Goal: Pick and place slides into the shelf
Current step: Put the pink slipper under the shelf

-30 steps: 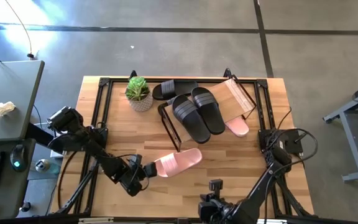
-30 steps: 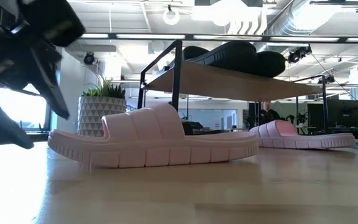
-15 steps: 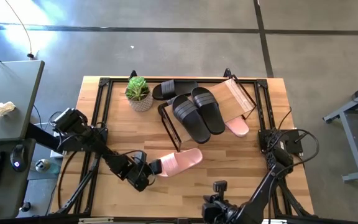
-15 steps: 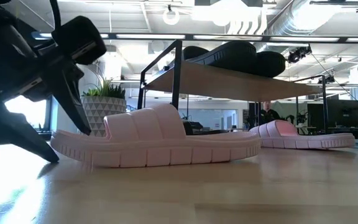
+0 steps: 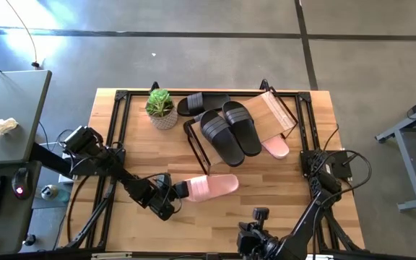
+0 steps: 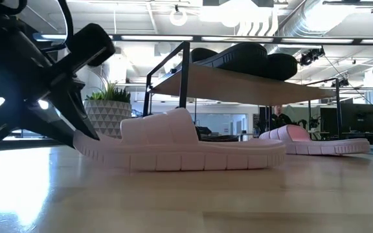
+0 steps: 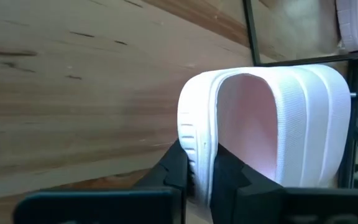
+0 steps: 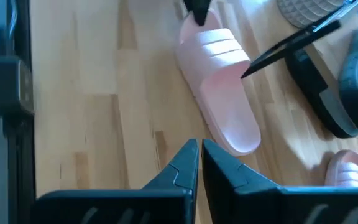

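Note:
A pale pink slide (image 5: 211,188) lies on the near middle of the table, its toe toward the left. My left gripper (image 5: 175,191) is shut on that toe. Two black slides (image 5: 230,131) rest on the shelf's wood board (image 5: 279,114) at the far right. A second pink slide (image 5: 274,148) sits on the table under the shelf. A third black slide (image 5: 201,103) lies on the table behind it. My right gripper (image 8: 200,155) is shut and holds nothing, at the table's near edge. My left gripper pinches the toe end of the pink slide's sole (image 7: 199,155) between its two fingers, one on the footbed and one under the sole. The fingers come from the table's left, slanting down, along the slide. The toe (image 6: 89,139) is raised a little; the heel end rests on the table.
A potted green plant (image 5: 161,108) stands at the far left of the table, beside the shelf's black frame (image 5: 196,148). Bare wood lies between the held slide and the shelf. A black rail (image 5: 118,123) runs along the table's edges.
My left gripper has moved toward the table's right onto the pink slide's toe and shut on it. The slide has slid a little to the right and turned more square to the table's near edge. Its toe has risen slightly while the heel stays down.

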Robot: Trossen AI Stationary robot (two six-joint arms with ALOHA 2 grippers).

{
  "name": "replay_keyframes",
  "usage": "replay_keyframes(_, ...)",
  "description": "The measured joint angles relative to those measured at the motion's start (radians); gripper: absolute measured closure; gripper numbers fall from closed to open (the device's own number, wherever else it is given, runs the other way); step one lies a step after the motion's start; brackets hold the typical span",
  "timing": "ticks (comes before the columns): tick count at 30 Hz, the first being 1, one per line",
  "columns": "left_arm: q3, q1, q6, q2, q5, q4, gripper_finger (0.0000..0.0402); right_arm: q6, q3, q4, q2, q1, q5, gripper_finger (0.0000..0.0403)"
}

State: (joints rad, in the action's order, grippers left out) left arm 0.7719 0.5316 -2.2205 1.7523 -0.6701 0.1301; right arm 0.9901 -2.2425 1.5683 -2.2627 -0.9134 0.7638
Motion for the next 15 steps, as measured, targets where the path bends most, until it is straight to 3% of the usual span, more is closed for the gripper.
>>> replay_keyframes(4,0.000,0.007,0.026,-0.001,-0.001,-0.026,0.0353,0.014,0.000,-0.030,0.000,-0.010,0.028,0.0392)
replay_keyframes(7,0.000,0.029,0.040,-0.004,-0.020,-0.068,0.0362,-0.058,0.000,-0.109,0.000,-0.013,0.022,0.0392)
replay_keyframes(10,0.000,0.064,0.044,-0.004,-0.077,-0.109,0.0384,-0.226,0.000,-0.249,0.000,-0.013,-0.015,0.0392)
replay_keyframes(15,0.000,0.117,0.021,-0.004,-0.147,-0.168,0.0376,-0.531,0.000,-0.484,0.024,0.016,-0.169,0.0392)
